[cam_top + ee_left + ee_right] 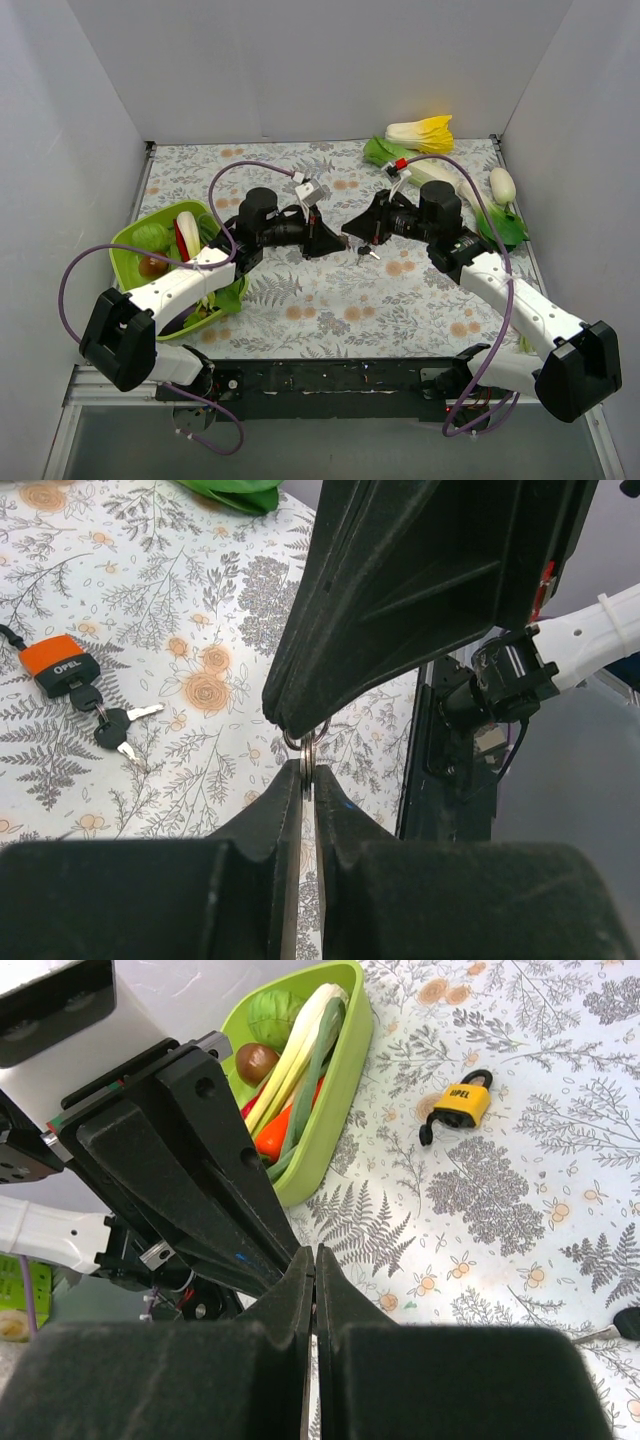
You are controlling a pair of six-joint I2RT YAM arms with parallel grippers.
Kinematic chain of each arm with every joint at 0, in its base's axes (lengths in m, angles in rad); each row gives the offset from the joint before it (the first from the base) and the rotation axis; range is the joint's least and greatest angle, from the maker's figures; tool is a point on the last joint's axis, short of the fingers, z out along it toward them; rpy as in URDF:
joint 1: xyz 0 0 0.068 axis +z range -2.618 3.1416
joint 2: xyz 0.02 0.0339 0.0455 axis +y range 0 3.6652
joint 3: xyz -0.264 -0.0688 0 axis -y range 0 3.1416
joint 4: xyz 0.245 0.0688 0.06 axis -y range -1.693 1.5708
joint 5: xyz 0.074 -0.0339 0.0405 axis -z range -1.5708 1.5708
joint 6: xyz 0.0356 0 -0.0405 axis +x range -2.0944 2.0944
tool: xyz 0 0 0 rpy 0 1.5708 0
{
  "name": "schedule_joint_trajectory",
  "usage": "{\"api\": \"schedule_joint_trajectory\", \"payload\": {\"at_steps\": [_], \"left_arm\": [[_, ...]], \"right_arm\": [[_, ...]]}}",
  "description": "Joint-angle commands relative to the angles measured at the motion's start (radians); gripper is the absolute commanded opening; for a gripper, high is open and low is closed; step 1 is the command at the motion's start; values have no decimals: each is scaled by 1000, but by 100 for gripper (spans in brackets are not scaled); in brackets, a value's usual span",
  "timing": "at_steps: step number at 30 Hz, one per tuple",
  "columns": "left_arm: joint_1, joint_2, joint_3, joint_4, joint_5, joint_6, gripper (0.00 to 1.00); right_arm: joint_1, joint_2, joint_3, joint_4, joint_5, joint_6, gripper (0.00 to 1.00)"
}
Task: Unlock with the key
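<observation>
The left hand (304, 772) is right at the lens. It is pinched shut on a thin metal ring (290, 744). The right hand (314, 1255) is shut too, tip to tip with it. I cannot tell if it grips the ring as well, or what hangs from the ring.

The key (112, 727) is in neither hand. It lies on the bench (150, 590) in a small bunch. One key seems stuck in the bottom of the orange padlock (58, 663), and the others fan out away from it. The bunch sits below the joined tips, on their far side, a bit nearer the right hand. Bare bench lies all around it. The yellow padlock (462, 1105) and the green basket (340, 1070) are close together, over on the left.
</observation>
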State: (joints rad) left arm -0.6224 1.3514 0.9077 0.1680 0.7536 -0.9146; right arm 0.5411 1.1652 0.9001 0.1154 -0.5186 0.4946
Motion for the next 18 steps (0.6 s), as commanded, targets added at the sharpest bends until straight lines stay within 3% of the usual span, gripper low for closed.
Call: {"api": "schedule_joint_trajectory", "payload": {"at_steps": [1, 5, 7, 8, 11, 18], "left_arm": [[-8, -26, 22, -102, -1, 60, 0], [-8, -28, 20, -210, 64, 53, 0], [-8, -32, 17, -257, 96, 48, 0], [-10, -31, 22, -319, 108, 54, 0], [-11, -35, 23, -434, 144, 85, 0], [-20, -83, 8, -528, 174, 95, 0]], "right_arm": [[-33, -36, -21, 10, 6, -53, 1], [-50, -50, -50, 12, -75, -108, 4], [-55, -58, -53, 0, -144, -157, 20], [-53, -65, -53, -3, -168, -175, 37], [-53, -75, -49, -39, -291, -255, 57], [-37, -62, -101, -56, -507, -300, 65]]}}
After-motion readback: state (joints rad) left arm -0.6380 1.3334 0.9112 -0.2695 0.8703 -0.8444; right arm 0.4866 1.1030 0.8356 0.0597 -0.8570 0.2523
